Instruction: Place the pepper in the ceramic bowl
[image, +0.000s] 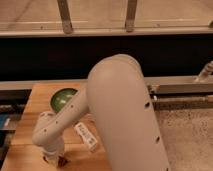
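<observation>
**Gripper low at table's front-left corner, pepper right at its tip**

Camera view: the robot's big white arm (125, 115) fills the centre & right of the shot, elbow toward the lens, forearm running down-left over the wooden table (37, 100). The gripper (54, 159) sits at the bottom-left, near the table's front edge, pointing down at the surface. The wrist body hides the fingers, so can't tell whether the jaws are apart, together or clamped on anything.

The pepper (62, 161) shows only as small dark-red bits on both sides of the gripper's lower end, touching or nearly touching it; the rest is hidden or cut off by the frame's bottom edge. Can't tell if it's between the jaws or only lying beside them on the wood.

The ceramic bowl (61, 97) stands further back on the table, green w/ a glossy inside, its right part covered by the forearm. It's well apart from the pepper, nothing visible in it.

A white bottle (86, 136) w/ label lies tilted on the wood just right of the forearm, between bowl & gripper, partly under the arm
</observation>
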